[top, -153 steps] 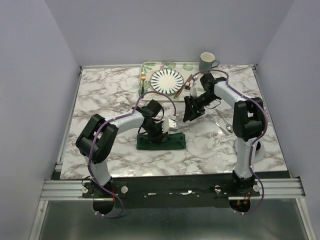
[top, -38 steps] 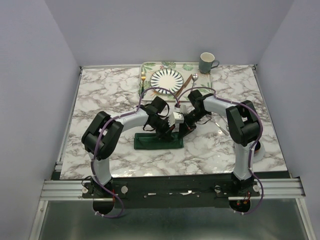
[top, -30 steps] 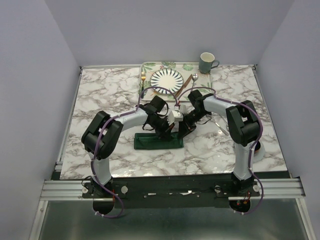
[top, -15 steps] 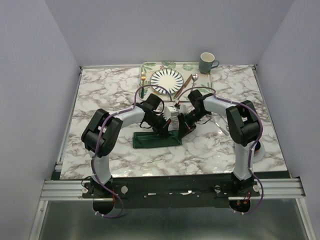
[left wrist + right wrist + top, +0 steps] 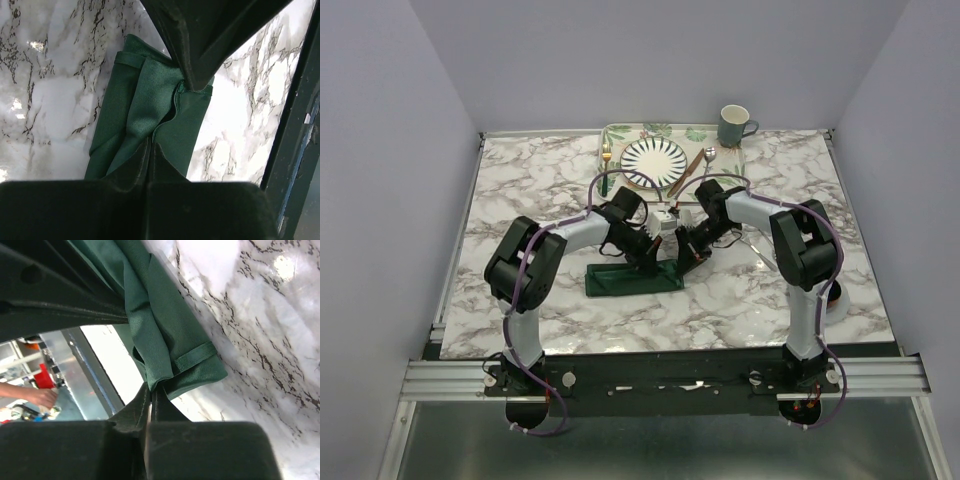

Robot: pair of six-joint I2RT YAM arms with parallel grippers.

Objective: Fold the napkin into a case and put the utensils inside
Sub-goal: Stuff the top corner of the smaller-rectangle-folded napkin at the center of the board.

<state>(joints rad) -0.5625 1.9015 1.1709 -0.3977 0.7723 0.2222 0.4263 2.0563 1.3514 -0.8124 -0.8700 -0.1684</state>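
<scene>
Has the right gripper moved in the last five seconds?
Yes. The right gripper moved away from the leaf-patterned tray, onto the right end of the dark green folded napkin.

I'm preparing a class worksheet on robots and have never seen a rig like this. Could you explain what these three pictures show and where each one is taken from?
Two robot arms are bolted to the near edge of a marble table. The wide picture looks down from above and behind them. The two close-ups come from a camera on each arm's wrist, so the dark shapes at the bottom are that arm's own fingers. In the middle of the table lies a folded green napkin. The left gripper and the right gripper are each pinched shut on it. At the far edge is a leaf-patterned tray with a striped plate, a fork to its left, and chopsticks and a spoon to its right. A mug stands at the tray's far right corner.
</scene>
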